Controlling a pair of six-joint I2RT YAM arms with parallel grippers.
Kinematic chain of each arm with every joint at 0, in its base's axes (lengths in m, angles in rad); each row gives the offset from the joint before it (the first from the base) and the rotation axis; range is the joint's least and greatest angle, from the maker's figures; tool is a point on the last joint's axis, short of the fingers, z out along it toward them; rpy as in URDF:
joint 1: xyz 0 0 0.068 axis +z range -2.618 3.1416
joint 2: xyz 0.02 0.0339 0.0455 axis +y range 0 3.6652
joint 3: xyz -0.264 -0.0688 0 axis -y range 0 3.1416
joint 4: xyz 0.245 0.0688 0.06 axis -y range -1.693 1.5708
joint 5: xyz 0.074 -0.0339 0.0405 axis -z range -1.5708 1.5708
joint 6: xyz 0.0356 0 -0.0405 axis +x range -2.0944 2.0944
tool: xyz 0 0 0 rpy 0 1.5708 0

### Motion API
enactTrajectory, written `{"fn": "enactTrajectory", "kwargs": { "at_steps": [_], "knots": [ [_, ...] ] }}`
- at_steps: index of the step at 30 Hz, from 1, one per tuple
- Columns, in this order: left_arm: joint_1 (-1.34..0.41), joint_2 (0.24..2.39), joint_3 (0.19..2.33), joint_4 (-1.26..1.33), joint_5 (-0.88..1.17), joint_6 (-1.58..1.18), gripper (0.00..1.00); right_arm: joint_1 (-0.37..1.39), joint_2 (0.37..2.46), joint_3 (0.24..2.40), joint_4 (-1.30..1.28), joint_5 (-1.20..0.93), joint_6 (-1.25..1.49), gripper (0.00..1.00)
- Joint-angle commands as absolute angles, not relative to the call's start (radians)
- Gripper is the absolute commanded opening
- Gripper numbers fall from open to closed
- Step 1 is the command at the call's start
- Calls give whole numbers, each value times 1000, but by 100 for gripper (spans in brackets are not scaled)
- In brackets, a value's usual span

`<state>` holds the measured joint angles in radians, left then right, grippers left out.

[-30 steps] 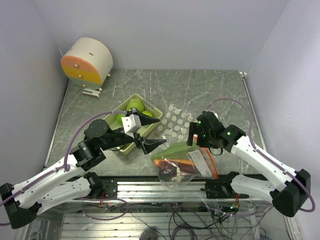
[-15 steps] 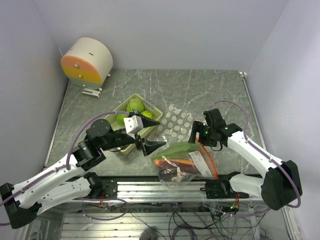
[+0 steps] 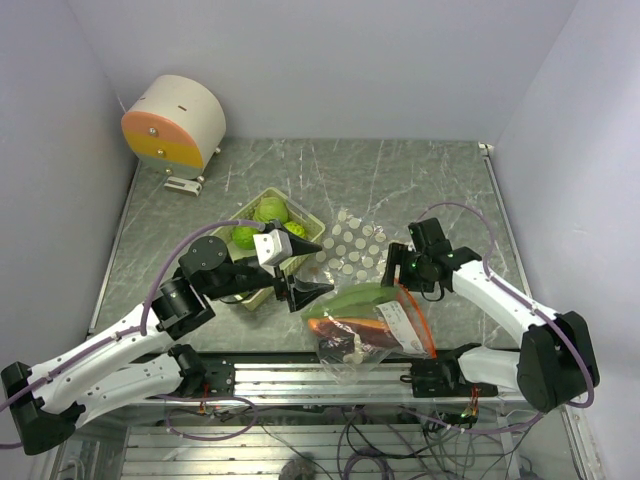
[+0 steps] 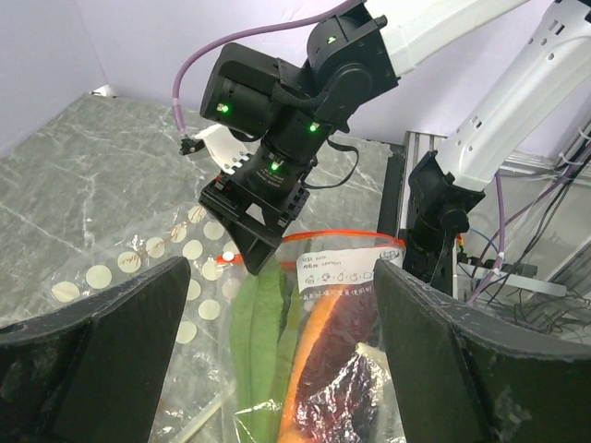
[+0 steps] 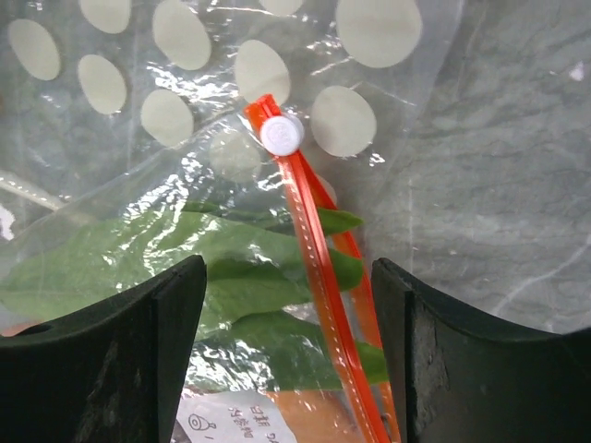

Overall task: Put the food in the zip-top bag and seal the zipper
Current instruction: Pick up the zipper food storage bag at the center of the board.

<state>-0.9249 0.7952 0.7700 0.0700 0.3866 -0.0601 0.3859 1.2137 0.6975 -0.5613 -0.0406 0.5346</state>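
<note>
A clear zip-top bag (image 3: 362, 328) lies at the table's near edge with an orange carrot (image 3: 345, 325) and its green leaves (image 3: 355, 298) inside. The bag's orange zipper (image 5: 319, 295) runs down its right side, and the white slider (image 5: 281, 134) sits at the far end. My right gripper (image 5: 288, 277) is open and straddles the zipper strip just below the slider, with the pads clear of it. My left gripper (image 4: 282, 272) is wide open above the bag's left side and holds nothing. Light-green bumpy balls (image 3: 270, 210) rest in the basket.
The pale-green basket (image 3: 250, 300) stands left of the bag, partly under my left arm. Clear plastic with pale round dots (image 3: 350, 250) spreads behind the bag. A round white and orange device (image 3: 175, 122) sits at the back left. The table's metal front rail (image 3: 300, 375) runs just below the bag.
My right gripper came down onto the zipper's far end, and its jaws narrowed. My left gripper barely moved.
</note>
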Motion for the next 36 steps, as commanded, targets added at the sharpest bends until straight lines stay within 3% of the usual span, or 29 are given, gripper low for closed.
{"fn": "enactTrajectory", "kwargs": {
  "at_steps": [1, 6, 12, 13, 26, 32, 36],
  "knots": [
    [-929, 801, 778, 71, 396, -59, 91, 373, 1235, 698, -499, -147, 513, 70],
    [-929, 804, 781, 67, 397, -57, 92, 372, 1247, 674, -465, -276, 521, 53],
    [-929, 803, 786, 61, 397, -54, 90, 371, 1169, 743, -499, -285, 502, 3],
    [-930, 803, 789, 59, 398, -53, 89, 371, 1154, 768, -504, -287, 490, 0],
    [-929, 777, 887, -80, 467, -50, 86, 372, 1021, 1095, -498, -672, 335, 0],
    [-929, 778, 948, -145, 552, -48, 73, 373, 992, 1234, -503, -892, 249, 0],
    [-929, 769, 952, -123, 639, -55, 77, 373, 955, 1274, -454, -995, 243, 0]
  ]
}}
